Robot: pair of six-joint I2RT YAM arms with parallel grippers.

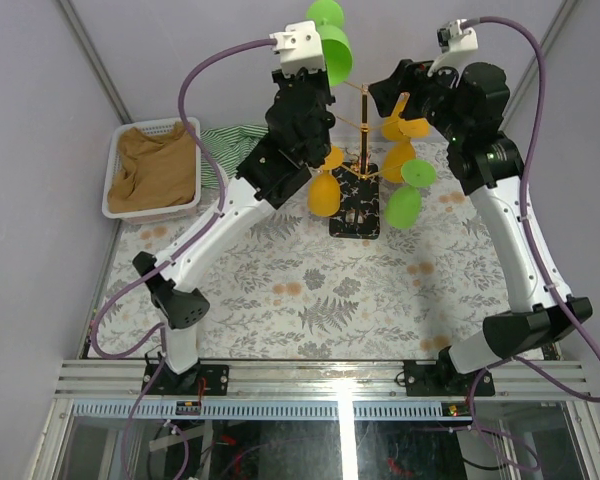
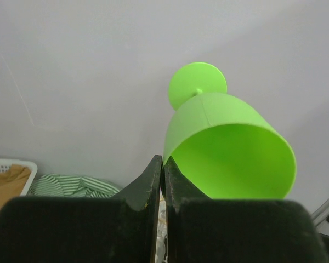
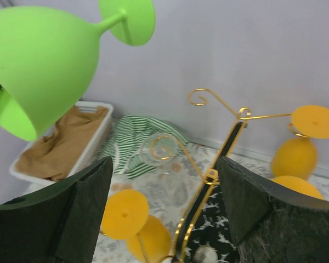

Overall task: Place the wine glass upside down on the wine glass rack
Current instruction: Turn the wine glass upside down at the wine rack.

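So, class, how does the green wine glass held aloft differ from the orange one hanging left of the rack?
The green wine glass is pinched at its rim by the left end effector; the orange glass hangs on the rack. Green is tilted; orange hangs bowl down. Both are opaque, stemmed.

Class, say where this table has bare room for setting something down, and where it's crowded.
Free: patterned tablecloth from the black rack base to the near edge. Crowded: around the gold wire rack hung with orange glasses and green glasses.

No words, labels, brands or numbers can be read on anything here.
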